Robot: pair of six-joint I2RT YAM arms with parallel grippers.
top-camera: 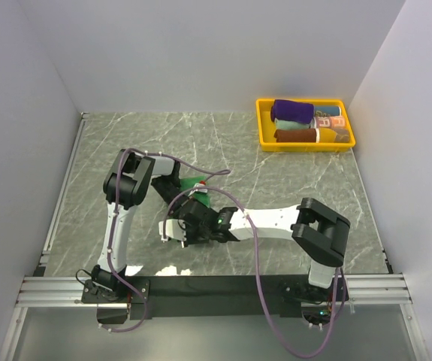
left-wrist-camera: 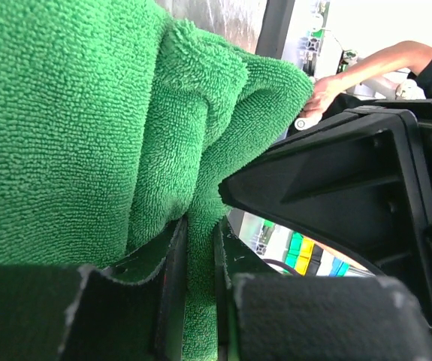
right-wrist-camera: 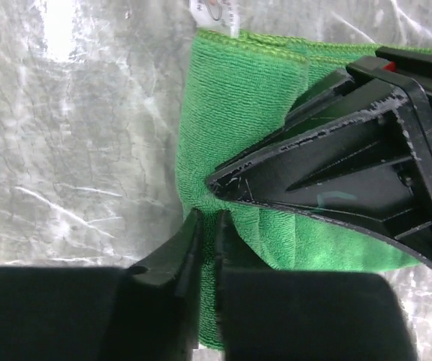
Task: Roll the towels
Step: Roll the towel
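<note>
Top: I see a grey-green marble-pattern table (top-camera: 291,188) with a glossy finish, boxed in by plain pale walls (top-camera: 200,53). The yellow tray (top-camera: 264,124) sits far right and holds rolled cloths, including the purple towel (top-camera: 292,111). The left arm (top-camera: 118,218) and right arm (top-camera: 276,222) converge near centre. Only a scrap of the green towel (top-camera: 194,183) shows between them. I can't tell the fingers from here.

Left wrist: looped terry pile, bunched in thick folds, fills the left side. The left gripper (left-wrist-camera: 200,241) has its fingers nearly together, pinching a hanging fold. A black housing (left-wrist-camera: 351,188), angular, is on the right.

Right wrist: the green towel lies on the glossy table, with a stitched hem and a white tag (right-wrist-camera: 216,11) at the far edge. The right gripper (right-wrist-camera: 206,226) has its fingers pressed almost together on the towel's left edge.
</note>
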